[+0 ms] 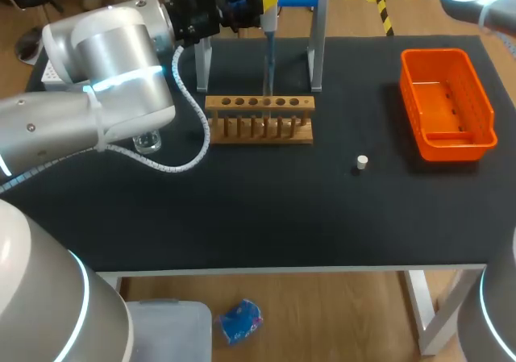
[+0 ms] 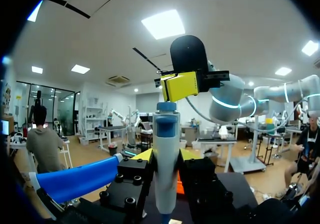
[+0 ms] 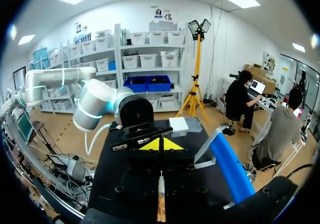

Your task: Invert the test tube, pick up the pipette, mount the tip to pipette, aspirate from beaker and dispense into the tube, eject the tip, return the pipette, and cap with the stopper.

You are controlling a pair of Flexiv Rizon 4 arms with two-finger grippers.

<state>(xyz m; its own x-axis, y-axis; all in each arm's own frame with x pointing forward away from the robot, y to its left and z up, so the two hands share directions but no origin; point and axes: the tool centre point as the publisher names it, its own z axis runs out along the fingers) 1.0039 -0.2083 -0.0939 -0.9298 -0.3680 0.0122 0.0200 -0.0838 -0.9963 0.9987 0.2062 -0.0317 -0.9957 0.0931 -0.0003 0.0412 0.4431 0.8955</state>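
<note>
Head view: the left end effector (image 1: pixel 261 10) is clamping the pipette (image 1: pixel 268 56) upright so its tip is pointing down into the wooden tube rack (image 1: pixel 260 118), probably for dispensing. The right end effector (image 2: pixel 182 87), tips pressed together and empty, is hovering just above the plunger (image 2: pixel 166 106), seemingly to press it; the stopper (image 1: pixel 362 163) is lying aside on the worktop (image 1: pixel 282 217)

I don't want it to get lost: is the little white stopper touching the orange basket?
Apart. The head view shows the stopper standing alone on the table, with bare black tabletop between it and the orange basket.
</note>
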